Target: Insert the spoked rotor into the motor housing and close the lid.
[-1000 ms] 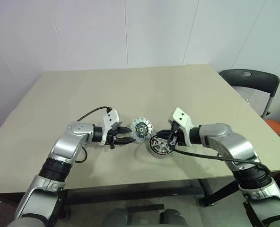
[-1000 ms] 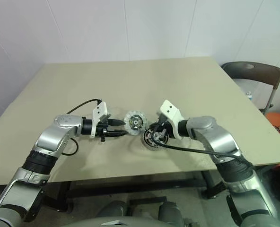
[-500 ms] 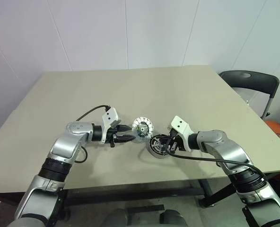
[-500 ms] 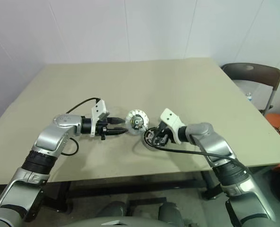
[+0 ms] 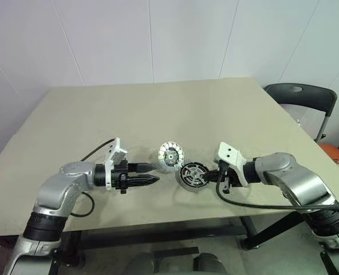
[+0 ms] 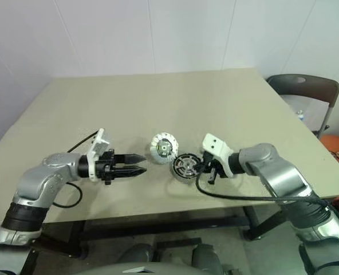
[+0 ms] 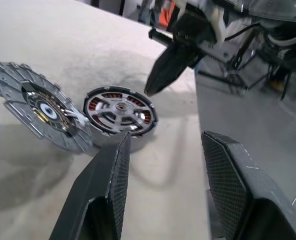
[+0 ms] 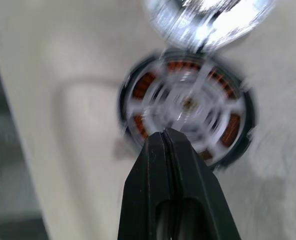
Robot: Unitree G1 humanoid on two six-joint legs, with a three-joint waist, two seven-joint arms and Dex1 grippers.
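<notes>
Head views: short round silver-grey motor housing [image 5: 192, 175] sits on my beige surface [image 5: 158, 114], silver spoked rotor [image 7: 119, 113] seated inside, vented disc lid [image 5: 170, 155] tilted open at its edge. Left gripper [image 5: 153, 173] half-open, empty. Right wrist view: right gripper [image 8: 166, 137] pinched shut, empty, just beside housing.

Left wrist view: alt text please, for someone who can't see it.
The motor housing sits on the table with the spoked rotor seated inside over copper windings, and the lid stands open, tilted up at its edge. The right gripper, jaws shut, points down beside the housing; the left gripper frames the scene, jaws apart.
</notes>
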